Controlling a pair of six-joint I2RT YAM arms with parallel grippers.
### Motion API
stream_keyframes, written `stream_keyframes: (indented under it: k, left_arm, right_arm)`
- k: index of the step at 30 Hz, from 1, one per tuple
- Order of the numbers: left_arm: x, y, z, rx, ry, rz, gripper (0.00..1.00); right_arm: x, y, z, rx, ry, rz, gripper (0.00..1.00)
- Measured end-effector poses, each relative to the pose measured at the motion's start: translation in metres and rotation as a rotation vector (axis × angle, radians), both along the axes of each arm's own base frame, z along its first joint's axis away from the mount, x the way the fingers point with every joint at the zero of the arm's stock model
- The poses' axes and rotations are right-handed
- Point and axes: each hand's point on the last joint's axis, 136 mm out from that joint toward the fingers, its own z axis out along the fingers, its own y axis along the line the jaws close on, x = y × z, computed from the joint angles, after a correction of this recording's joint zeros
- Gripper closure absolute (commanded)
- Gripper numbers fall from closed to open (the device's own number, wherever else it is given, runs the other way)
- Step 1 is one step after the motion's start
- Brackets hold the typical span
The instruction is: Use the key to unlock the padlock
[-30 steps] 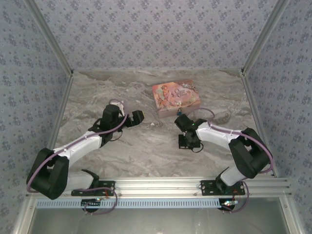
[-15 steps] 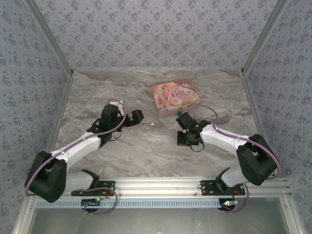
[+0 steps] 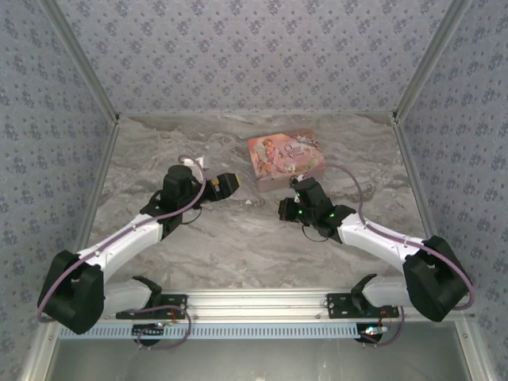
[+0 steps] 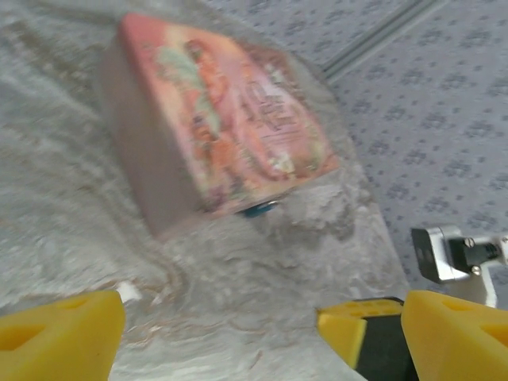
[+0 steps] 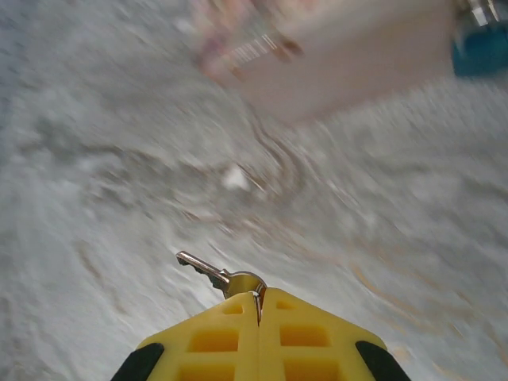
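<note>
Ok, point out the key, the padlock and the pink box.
key (image 5: 214,275), right wrist view, its shaft.
padlock (image 5: 482,52), right wrist view, its blue body.
pink box (image 3: 287,156), top external view, its illustrated lid.

No legible text.
The pink box (image 3: 286,155) carries a curly printed title beside its illustration, but the lettering is too small and blurred to read.

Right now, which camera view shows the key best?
Right wrist: the key juts from the shut right gripper, with its blade and bow clear. In top external it is too small to make out at that gripper.
</note>
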Motion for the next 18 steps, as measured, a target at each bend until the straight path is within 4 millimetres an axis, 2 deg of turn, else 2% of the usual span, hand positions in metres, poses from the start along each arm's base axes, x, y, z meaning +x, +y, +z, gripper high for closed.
stream_keyframes:
  k: [6,10,13,18]
  left_arm:
    - [-0.002,-0.021,0.048,-0.053,-0.101,-0.056,0.21]
    - [-0.007,-0.034,0.071,-0.069,-0.156,-0.093,0.27]
    - [-0.008,-0.042,0.078,-0.069,-0.176,-0.114,0.34]
    - [-0.008,-0.051,0.075,-0.058,-0.172,-0.133,0.45]
  right_arm:
    - [0.019,0.024,0.059,0.143,-0.153,0.026,1.0]
    - [0.022,0.041,0.097,0.222,-0.236,0.062,1.0]
    - [0.019,0.049,0.11,0.252,-0.265,0.085,1.0]
    - [0.013,0.055,0.113,0.27,-0.26,0.104,1.0]
